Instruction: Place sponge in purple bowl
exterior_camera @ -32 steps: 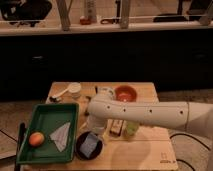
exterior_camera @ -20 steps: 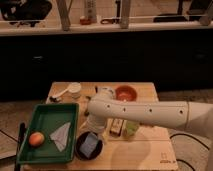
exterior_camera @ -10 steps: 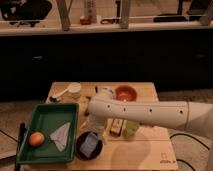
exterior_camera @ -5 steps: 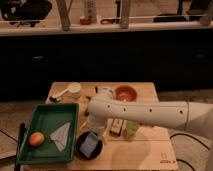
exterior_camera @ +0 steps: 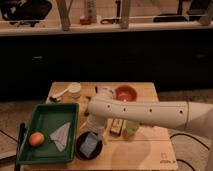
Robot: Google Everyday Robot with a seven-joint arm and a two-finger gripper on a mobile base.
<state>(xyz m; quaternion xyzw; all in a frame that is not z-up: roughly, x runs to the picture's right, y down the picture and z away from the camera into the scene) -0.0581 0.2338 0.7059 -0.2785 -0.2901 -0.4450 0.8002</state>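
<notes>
The purple bowl is a small, near-black round bowl at the table's front, just right of the green tray. A bluish-grey sponge lies inside it. My white arm reaches in from the right across the table's middle. Its gripper points down right above the far rim of the purple bowl, close over the sponge. Whether it touches the sponge cannot be told.
A green tray at the left holds an orange fruit and a folded white napkin. An orange-red bowl, a white cup, a spoon, a green cup and a snack bar stand on the wooden table.
</notes>
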